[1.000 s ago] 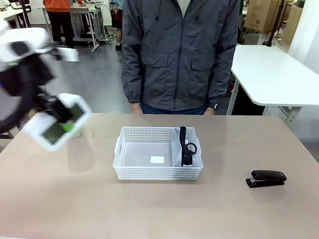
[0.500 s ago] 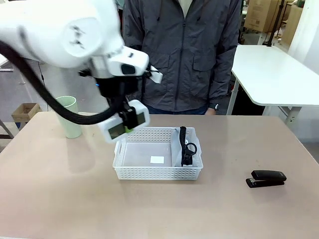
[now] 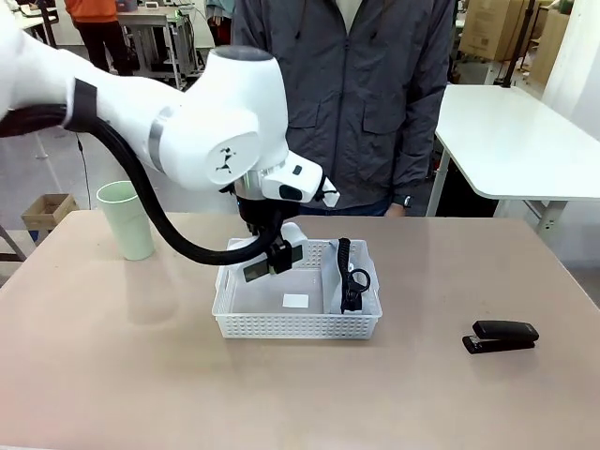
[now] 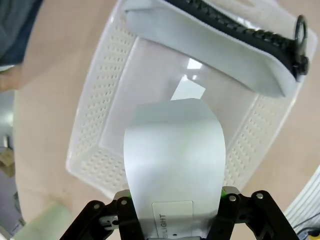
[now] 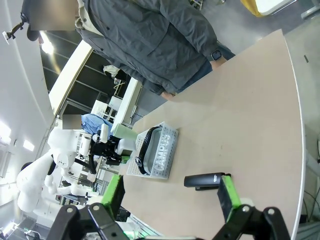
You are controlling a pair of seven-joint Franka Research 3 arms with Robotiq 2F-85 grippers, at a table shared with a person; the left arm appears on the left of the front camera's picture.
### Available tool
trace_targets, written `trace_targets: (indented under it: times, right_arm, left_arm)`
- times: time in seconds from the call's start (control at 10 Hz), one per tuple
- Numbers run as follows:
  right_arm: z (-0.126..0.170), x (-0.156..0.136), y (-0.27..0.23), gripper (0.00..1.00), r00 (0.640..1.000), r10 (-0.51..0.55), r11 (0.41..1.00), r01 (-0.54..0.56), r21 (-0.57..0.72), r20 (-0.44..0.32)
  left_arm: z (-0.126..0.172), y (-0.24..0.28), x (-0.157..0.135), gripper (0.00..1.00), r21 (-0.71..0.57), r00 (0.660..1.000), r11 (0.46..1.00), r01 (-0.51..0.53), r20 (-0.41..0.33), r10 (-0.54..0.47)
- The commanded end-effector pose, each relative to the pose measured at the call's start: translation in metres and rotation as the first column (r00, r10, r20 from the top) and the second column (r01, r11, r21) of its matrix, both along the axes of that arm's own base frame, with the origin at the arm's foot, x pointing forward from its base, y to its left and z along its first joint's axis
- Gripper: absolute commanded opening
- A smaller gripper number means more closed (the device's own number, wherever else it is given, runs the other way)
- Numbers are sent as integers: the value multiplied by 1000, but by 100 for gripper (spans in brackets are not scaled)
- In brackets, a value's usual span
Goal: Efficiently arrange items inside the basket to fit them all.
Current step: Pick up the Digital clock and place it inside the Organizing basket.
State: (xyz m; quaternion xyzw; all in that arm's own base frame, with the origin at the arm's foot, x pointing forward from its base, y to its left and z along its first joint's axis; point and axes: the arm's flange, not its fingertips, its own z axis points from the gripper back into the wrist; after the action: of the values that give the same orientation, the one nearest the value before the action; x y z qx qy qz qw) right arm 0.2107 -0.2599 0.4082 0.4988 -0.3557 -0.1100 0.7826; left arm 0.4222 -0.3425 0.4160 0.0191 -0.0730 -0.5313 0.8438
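Left pincer (image 4: 173,197) clamped on white rectangular box (image 4: 172,150) above shallow white lattice plastic basket (image 4: 95,135), right pincer (image 5: 171,196) spread wide, empty, over table (image 3: 141,375)

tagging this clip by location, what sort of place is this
Probably a robotics lab or workshop: a white robot arm works at a table, with equipment benches and stacked cardboard boxes on the open floor behind the person.

The basket (image 3: 297,325) is in the middle of the table (image 3: 94,375). The pouch (image 4: 200,50) stands in its right end, and the box (image 4: 172,145) is above its left half. The cup (image 3: 124,220) stands far left and the stapler (image 3: 502,336) lies to the right.
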Motion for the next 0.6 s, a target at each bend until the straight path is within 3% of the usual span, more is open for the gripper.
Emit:
trace_targets:
  times: [0.0, 0.1, 0.5]
  right_arm:
    - [1, 2, 0, 100, 999, -2, 1000, 2, -6, 33]
    - [1, 2, 0, 100, 999, -2, 1000, 2, -6, 33]
    - [1, 2, 0, 100, 999, -2, 1000, 2, -6, 33]
  left_arm:
    - [-8, -11, 12, 52, -8, 999, 999, 47, -16, -47]
    - [-21, -15, 22, 52, -37, 993, 996, 86, -81, -89]
    - [-62, -20, 56, 52, 16, 978, 995, 102, -185, -97]
